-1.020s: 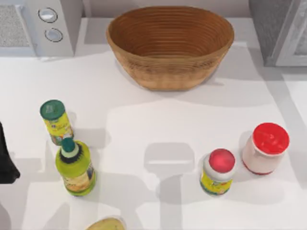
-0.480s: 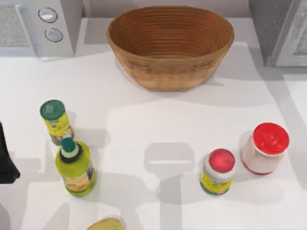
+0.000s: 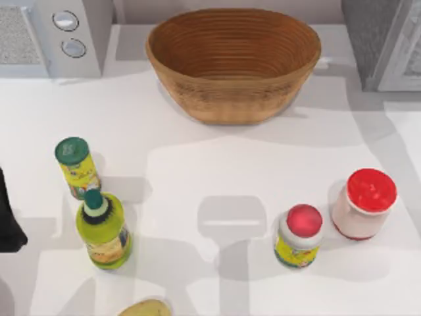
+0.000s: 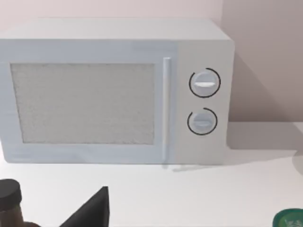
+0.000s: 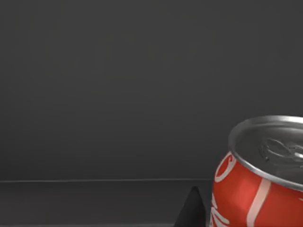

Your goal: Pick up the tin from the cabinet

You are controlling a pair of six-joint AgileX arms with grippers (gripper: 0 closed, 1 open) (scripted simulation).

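The tin [image 5: 258, 182] is a red drinks can with a silver top, standing upright inside the dark cabinet [image 5: 118, 94] in the right wrist view. A dark tip of my right gripper [image 5: 191, 213] sits close beside the tin. From above, the cabinet [image 3: 368, 39] is the dark grey unit at the back right, its pale white-framed door [image 3: 406, 56] angled outward. My left arm [image 3: 6, 220] stays parked at the left edge of the table.
A wicker basket [image 3: 233, 62] stands at the back middle and a light grey microwave [image 3: 52, 36] at the back left. Two green-capped bottles [image 3: 102, 227] stand front left. Two red-lidded jars [image 3: 365, 204] stand front right.
Only the shadows at the right have shifted slightly. The things on the table and my left arm have not moved.
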